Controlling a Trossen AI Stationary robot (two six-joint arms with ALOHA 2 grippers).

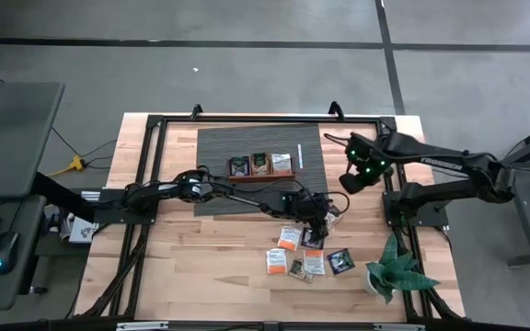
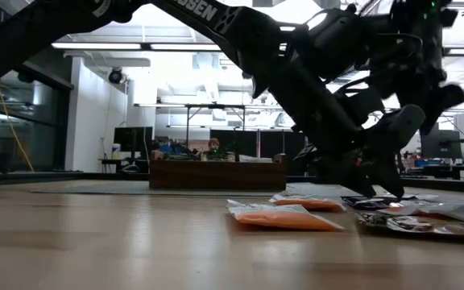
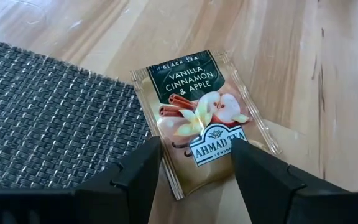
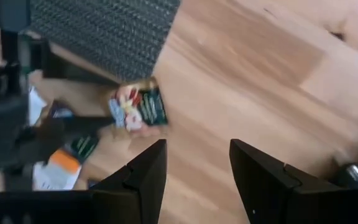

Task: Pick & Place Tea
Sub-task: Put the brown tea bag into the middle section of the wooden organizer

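Note:
A dark green and gold tea sachet (image 3: 197, 112) lies flat on the wood beside the woven mat's corner (image 3: 48, 118). My left gripper (image 3: 197, 174) is open, slanting down over it, one finger on each side of the sachet's near end, apart from it. The same sachet (image 4: 138, 109) also appears in the right wrist view. Several more sachets (image 1: 300, 253), orange-and-white and dark, lie flat nearer the front edge. My right gripper (image 4: 197, 168) hangs open above bare wood at the table's right, holding nothing.
A brown wooden tray (image 1: 260, 175) with sachets in its compartments stands on the dark mat (image 1: 247, 142) at the back. A potted plant (image 1: 392, 268) stands at the front right. My right arm's base (image 1: 412, 207) stands at the right edge.

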